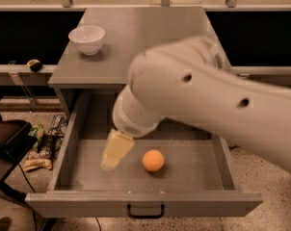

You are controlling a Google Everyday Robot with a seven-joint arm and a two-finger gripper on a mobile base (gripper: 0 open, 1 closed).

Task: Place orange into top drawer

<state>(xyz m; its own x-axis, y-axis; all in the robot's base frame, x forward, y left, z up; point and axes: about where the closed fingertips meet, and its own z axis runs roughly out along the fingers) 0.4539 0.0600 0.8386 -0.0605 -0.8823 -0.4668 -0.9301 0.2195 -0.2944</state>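
The orange (153,160) lies on the speckled floor of the open top drawer (196,167), near the front middle, touching nothing else. My gripper (115,151) is cream-coloured and hangs inside the drawer just left of the orange, a small gap apart from it and holding nothing that shows. My large white arm (208,95) reaches in from the right and hides the drawer's back right part. The drawer's black handle (145,211) is on the front panel.
A white bowl (86,38) stands at the back left of the grey cabinet top (150,32). Snack bags (39,150) and a dark object (6,146) lie on the floor to the drawer's left. A dark shelf runs behind the cabinet.
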